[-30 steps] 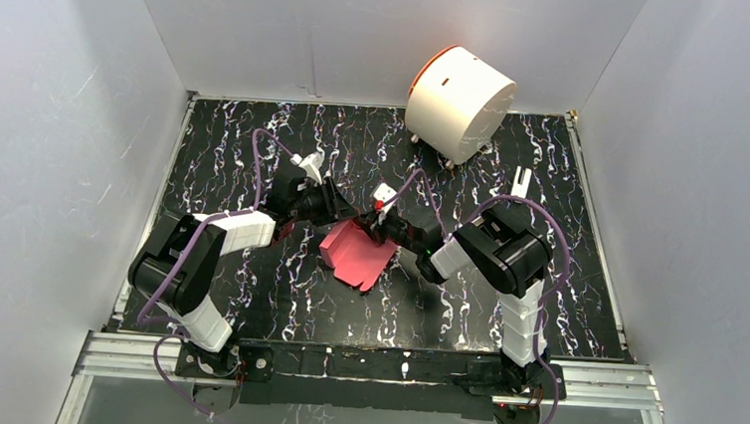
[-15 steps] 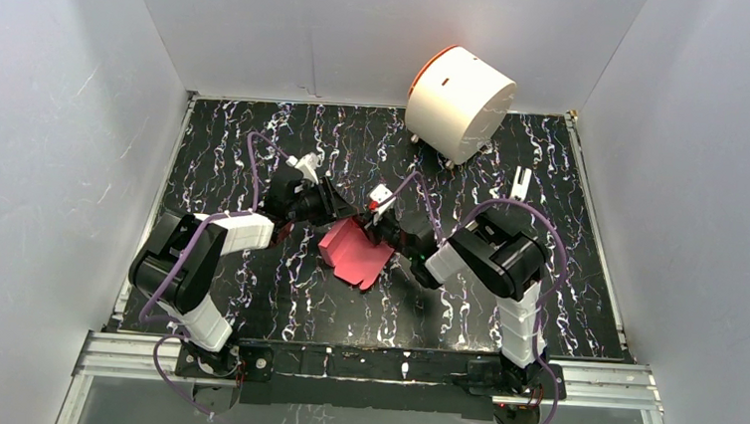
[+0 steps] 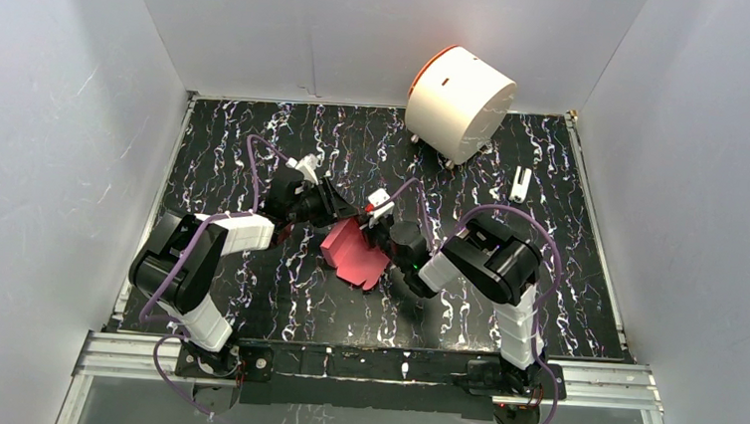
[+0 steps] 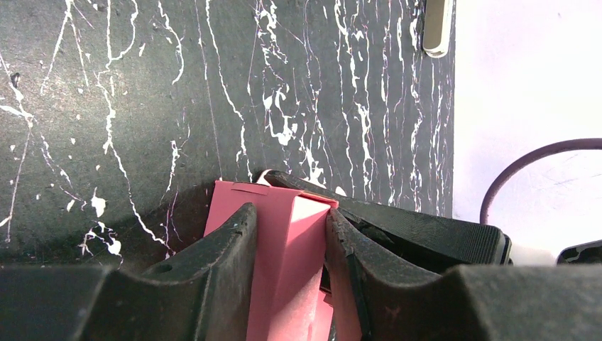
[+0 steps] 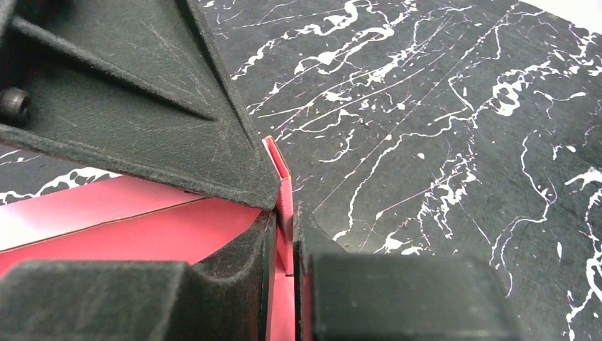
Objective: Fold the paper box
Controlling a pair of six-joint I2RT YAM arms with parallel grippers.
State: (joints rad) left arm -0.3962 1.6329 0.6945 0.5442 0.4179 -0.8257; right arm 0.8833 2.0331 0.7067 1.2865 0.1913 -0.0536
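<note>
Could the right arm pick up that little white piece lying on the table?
Probably, once freed: nothing stands between it and the white piece, but the right gripper is pinching the paper box.

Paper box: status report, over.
Left claw clamped across the paper box. Right claw pinching its edge flap. Box only part-folded. White drum far back, not in the way.

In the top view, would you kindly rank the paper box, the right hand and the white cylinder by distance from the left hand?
1. paper box, gripped by the left hand itself, mid-table.
2. right hand, just to its right, pinching the same box.
3. white cylinder, farthest, at the back right.
</note>
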